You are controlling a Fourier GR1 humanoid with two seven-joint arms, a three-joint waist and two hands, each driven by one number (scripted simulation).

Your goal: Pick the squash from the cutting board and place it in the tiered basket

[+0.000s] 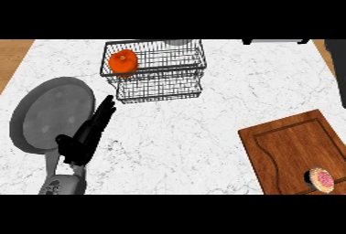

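Note:
An orange squash (123, 62) lies in the upper tier of the black wire tiered basket (169, 68), at its left end. The wooden cutting board (290, 146) sits at the right of the marble counter, with a small round pink-topped item (321, 179) near its lower right corner. My left hand (88, 135) shows at the lower left with straight fingers pointing up toward the basket, holding nothing, a good way below and left of the squash. My right hand is out of view.
A round grey pan or plate (51, 112) lies at the left, partly under my left hand. A dark object (277, 41) sits at the counter's far right back edge. Wood floor shows at the far left.

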